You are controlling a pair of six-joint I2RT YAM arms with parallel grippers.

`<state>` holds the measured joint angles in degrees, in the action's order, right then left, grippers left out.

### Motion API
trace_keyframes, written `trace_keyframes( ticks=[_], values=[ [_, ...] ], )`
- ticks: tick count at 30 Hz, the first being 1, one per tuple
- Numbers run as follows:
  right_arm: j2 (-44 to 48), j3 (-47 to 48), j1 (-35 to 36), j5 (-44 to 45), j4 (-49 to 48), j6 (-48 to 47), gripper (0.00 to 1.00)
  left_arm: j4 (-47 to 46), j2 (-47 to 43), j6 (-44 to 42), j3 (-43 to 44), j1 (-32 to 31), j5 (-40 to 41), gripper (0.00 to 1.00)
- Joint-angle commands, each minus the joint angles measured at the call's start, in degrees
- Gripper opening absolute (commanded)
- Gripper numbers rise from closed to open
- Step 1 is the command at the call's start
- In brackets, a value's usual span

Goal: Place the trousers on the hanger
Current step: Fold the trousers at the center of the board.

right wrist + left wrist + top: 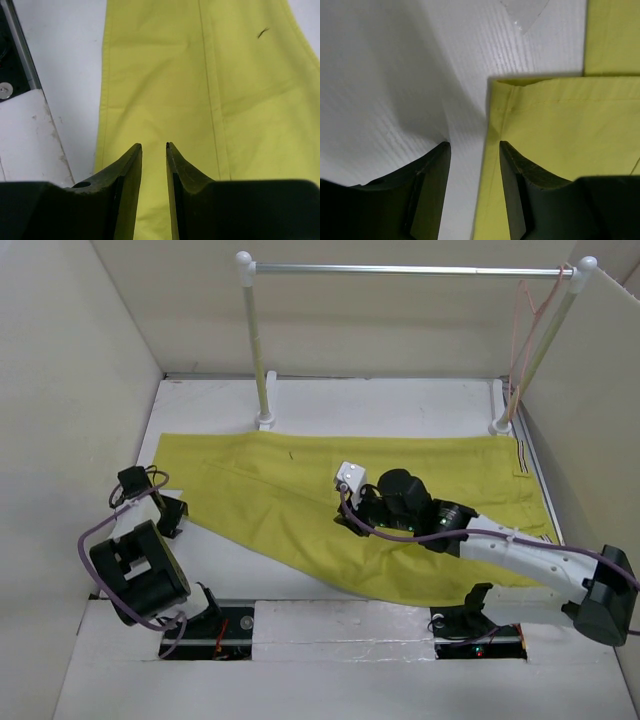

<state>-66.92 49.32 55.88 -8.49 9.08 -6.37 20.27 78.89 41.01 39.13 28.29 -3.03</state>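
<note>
The yellow trousers (pixel 270 490) lie flat across the table, with the striped waistband trim (pixel 523 455) at the right. The pale pink hanger (pixel 522 335) hangs at the right end of the rail, far from both grippers. My left gripper (pixel 180 515) is open at the left leg's end. In the left wrist view it (pixel 475 145) straddles the cloth's edge (pixel 492 125), one finger over bare table and one over cloth. My right gripper (pixel 342 520) is raised over the middle of the trousers. Its jaws (pixel 154 145) are narrowly open, with flat cloth (pixel 165 75) beneath.
A white-posted stand with a silver rail (pixel 400 270) spans the back of the table. Beige walls close in the left, right and back. The white table (pixel 60 60) shows beside the trousers, with a dark slot (pixel 10 50) near its front edge.
</note>
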Motion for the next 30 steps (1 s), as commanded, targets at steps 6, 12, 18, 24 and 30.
trace_keyframes(
  ticks=[6, 12, 18, 24, 30],
  values=[
    [4.07, 0.86, -0.15, 1.81, 3.22, -2.68, 0.32, -3.40, 6.61, 1.00, 2.35, -3.60, 6.02, 0.41],
    [4.69, 3.41, -0.68, 3.04, 5.51, -2.86, 0.31, -3.92, 9.43, 0.04, 2.52, -3.60, 7.77, 0.25],
    [5.92, 5.26, -1.20, 3.13, 6.91, -2.86, 0.31, -4.10, 11.28, -1.90, 3.58, -3.60, 9.18, 0.01],
    [7.06, 5.08, -1.21, 2.51, 9.37, -2.86, 0.30, -1.03, 5.07, -3.31, 6.56, -3.60, 9.97, 0.00],
    [9.52, 3.16, -3.93, 4.01, 16.05, -1.02, 0.31, 8.81, -18.71, -2.26, 8.85, -3.60, 12.34, 0.00]
  ],
)
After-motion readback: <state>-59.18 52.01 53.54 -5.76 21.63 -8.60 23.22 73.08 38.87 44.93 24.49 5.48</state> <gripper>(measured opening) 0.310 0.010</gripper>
